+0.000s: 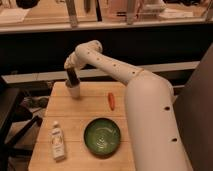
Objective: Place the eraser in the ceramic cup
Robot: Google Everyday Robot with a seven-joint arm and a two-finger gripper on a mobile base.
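Note:
The small white ceramic cup (74,91) stands at the far left of the wooden table (80,117). My gripper (73,78) is dark and points down at a slant, directly over the cup, its tip at or just inside the cup's mouth. The eraser does not show; it is hidden by the gripper or the cup.
A small orange object (111,100) lies at the far middle of the table. A round green bowl (102,136) sits at the front middle. A white labelled bottle (57,142) lies at the front left. My white arm (150,115) covers the table's right side.

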